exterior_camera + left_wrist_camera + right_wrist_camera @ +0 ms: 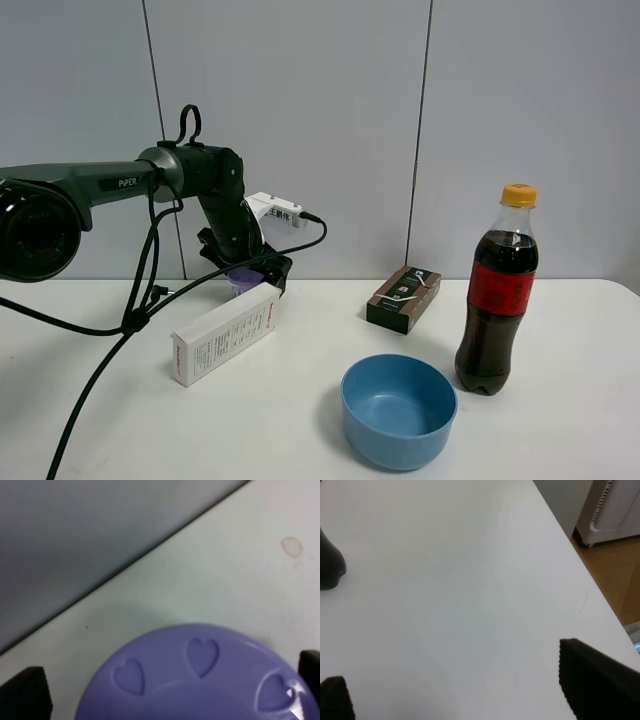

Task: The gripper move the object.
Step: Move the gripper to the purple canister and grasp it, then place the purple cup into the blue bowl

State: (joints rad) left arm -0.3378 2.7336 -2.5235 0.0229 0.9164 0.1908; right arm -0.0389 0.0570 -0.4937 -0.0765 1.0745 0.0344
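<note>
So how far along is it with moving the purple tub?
Approach looks done: the left gripper sits over the purple tub, fingers either side. In hand: the grasp, not yet closed, a gap at one finger. Left: lifting and moving it.

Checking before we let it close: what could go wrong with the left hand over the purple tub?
1. The tub sits off-centre in the left hand: a gap shows beside one finger, hardly any beside the other, so closing may shove or tip it.
2. The carton lies close in front of the tub; carrying it forward low could knock it.
</note>
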